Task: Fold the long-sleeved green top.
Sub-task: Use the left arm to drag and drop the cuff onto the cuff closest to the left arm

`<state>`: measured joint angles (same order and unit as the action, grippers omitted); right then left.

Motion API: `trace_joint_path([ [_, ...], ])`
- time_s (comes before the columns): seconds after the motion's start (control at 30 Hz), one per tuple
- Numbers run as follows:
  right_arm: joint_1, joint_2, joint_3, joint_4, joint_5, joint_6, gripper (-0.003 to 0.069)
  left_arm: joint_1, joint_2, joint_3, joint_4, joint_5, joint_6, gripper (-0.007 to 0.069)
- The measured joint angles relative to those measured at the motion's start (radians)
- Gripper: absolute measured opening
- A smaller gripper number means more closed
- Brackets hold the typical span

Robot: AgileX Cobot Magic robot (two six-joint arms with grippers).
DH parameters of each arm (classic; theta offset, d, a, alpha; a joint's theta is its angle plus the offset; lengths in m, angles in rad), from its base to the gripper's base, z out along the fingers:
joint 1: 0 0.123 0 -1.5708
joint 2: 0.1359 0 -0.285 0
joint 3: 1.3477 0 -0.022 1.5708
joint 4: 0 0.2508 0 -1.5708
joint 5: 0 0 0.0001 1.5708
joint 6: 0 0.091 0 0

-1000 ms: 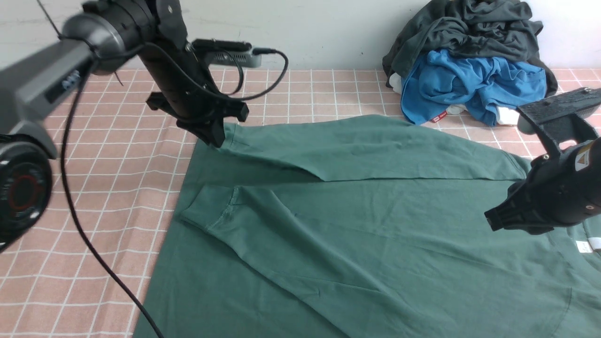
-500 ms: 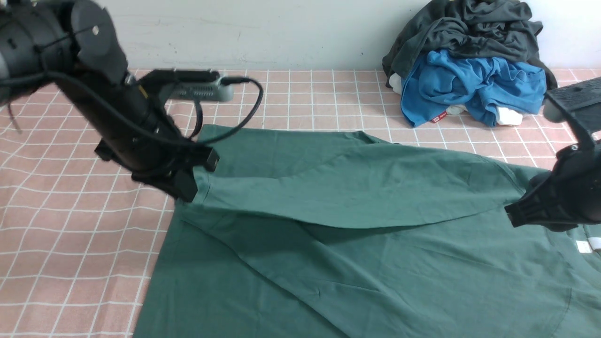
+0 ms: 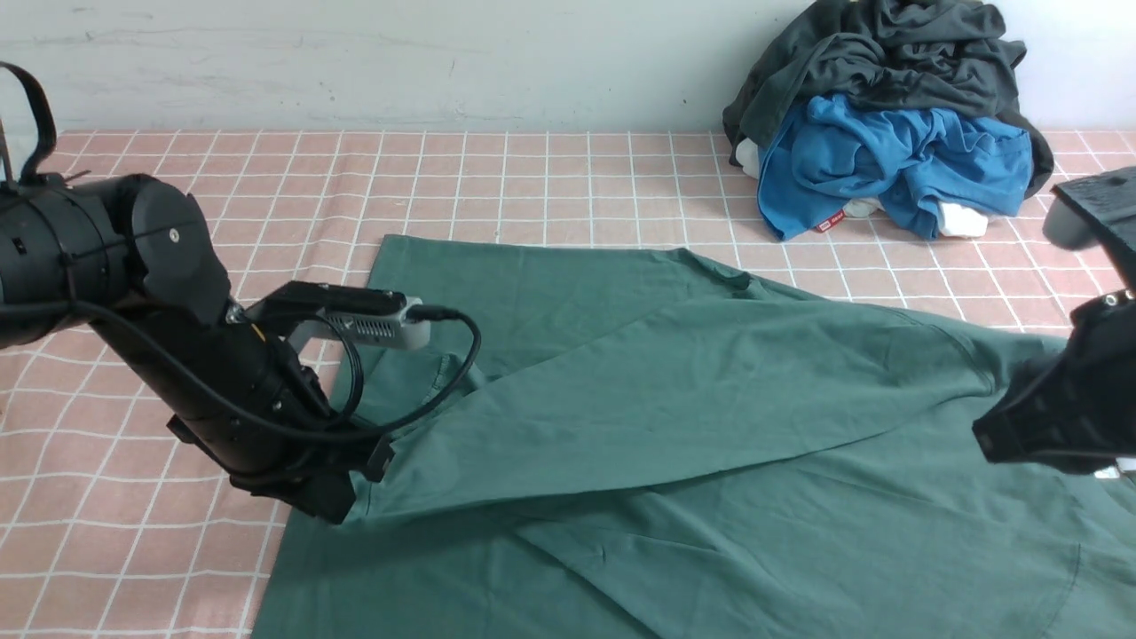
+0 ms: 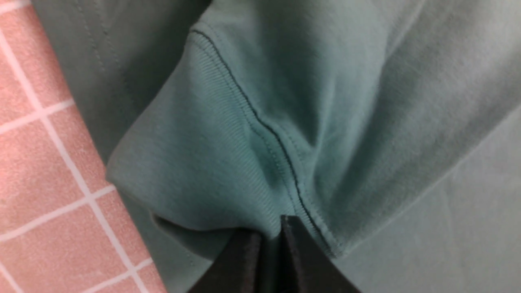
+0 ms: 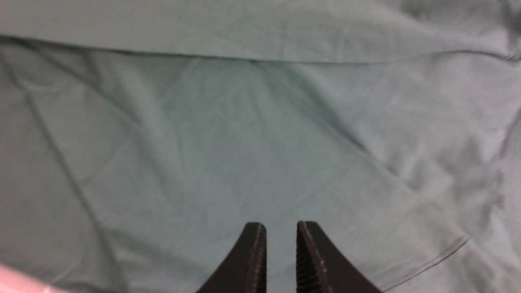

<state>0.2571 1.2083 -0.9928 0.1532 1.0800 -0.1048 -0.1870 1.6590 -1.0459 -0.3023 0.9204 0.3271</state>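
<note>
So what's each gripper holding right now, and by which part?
Left gripper pinches the sleeve cuff of the green long-sleeved top; right gripper holds nothing.

Soft, even light, faint shadows — wrist views blurred, perhaps by motion.

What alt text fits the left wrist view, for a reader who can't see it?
Close-up of the left claw shut on the ribbed cuff of the green top, bunching the fabric where it pinches. The top fills most of the frame, and pink checked cloth shows along one edge.
</note>
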Motion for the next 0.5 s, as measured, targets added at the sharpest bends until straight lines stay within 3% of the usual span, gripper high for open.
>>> trace_joint_path([
  [0.2, 0.0, -0.004, 0.0, 0.076, 0.124, -0.045, 0.0106, 0.0, 0.03, 0.01, 0.0, -0.004, 0.053, 0.0085],
  [0.37, 0.005, -0.019, 0.0, 0.092, 0.153, -0.049, 0.0106, 0.0, 0.031, 0.01, 0.001, -0.003, 0.058, 0.0271],
  [0.5, 0.072, -0.053, 0.0, 0.092, 0.155, -0.051, 0.0106, 0.0, -0.036, 0.01, 0.001, 0.049, 0.058, 0.0417],
])
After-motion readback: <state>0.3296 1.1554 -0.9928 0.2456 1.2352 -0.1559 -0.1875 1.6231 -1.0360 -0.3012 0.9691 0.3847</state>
